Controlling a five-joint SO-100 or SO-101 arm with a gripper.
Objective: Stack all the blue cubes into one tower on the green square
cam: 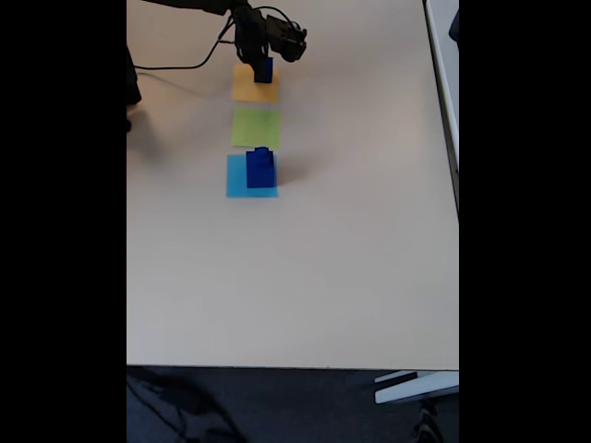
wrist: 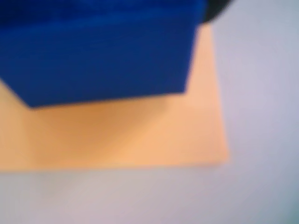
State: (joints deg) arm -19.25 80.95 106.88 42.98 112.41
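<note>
In the fixed view my gripper (cam: 262,65) is at the top of the table, shut on a blue cube (cam: 264,70) at the far end of the orange-yellow square (cam: 253,86). The wrist view shows this blue cube (wrist: 98,51) large and blurred, just above the orange-yellow square (wrist: 126,135); the fingers are hidden there. The green square (cam: 255,127) lies bare just in front of the orange one. Further forward, a short stack of blue cubes (cam: 260,169) stands on the right part of a light-blue square (cam: 237,179).
The three paper squares lie in a line down the pale table (cam: 351,258). A black cable (cam: 175,66) runs along the table's far left. The table's right edge (cam: 443,111) and front edge are far from the squares.
</note>
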